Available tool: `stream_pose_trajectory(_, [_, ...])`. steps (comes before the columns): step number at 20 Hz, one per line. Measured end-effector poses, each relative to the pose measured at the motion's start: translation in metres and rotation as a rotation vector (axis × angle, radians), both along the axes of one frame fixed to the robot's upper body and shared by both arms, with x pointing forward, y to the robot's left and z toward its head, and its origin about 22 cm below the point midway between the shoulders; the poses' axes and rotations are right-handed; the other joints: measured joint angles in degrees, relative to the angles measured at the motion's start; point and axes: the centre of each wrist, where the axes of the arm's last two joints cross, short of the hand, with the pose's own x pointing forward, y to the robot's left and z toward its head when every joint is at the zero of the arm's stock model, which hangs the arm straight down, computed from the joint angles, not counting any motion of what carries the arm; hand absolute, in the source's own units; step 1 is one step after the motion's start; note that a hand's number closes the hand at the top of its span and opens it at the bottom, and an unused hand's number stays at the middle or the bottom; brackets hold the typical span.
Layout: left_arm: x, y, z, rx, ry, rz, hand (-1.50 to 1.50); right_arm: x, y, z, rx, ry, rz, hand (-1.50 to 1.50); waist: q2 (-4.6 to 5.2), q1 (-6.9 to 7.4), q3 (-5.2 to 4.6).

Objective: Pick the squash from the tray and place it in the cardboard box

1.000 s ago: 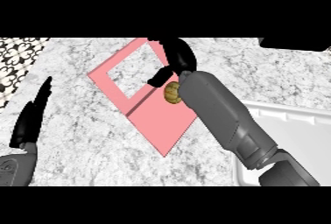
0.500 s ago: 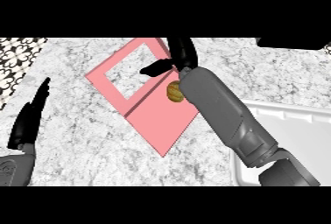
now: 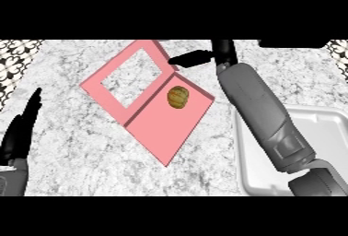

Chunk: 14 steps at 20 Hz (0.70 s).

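Counter (image 3: pixel 88 152): pale grey-white marble, fills the frame. Pink cardboard box lies on it at upper centre, turned diagonally, with an open window section toward upper left. White container (image 3: pixel 333 133) sits on it at lower right, partly cut off.

Right hand (image 3: pixel 216 54) is stretched far forward on a long grey forearm, fingers straight, thumb out to the left. Left hand (image 3: pixel 23 124) rests at the left edge, fingers up.
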Motion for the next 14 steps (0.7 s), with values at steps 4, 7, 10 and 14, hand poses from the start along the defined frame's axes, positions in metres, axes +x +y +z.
stream_pose_trajectory(4, [-0.001,0.0,0.0,0.0,0.009,0.014,0.0,0.004,-0.053,-0.002,0.014,0.015,-0.038,-1.5,-0.26,-0.88,-0.01])
stream_pose_trajectory(7, [-0.006,0.002,0.0,0.003,0.008,0.02,0.0,0.002,-0.101,-0.005,0.019,0.019,-0.064,-1.5,-0.33,-1.11,0.0])
stream_pose_trajectory(10, [-0.005,0.005,0.003,0.005,0.013,0.021,0.0,-0.004,-0.144,-0.01,0.005,0.018,-0.072,-1.5,-0.31,-1.19,-0.01])
stream_pose_trajectory(14, [-0.005,0.004,0.002,0.004,0.011,0.023,0.0,-0.017,-0.193,-0.008,-0.02,0.024,-0.06,-1.5,-0.33,-1.27,-0.02])
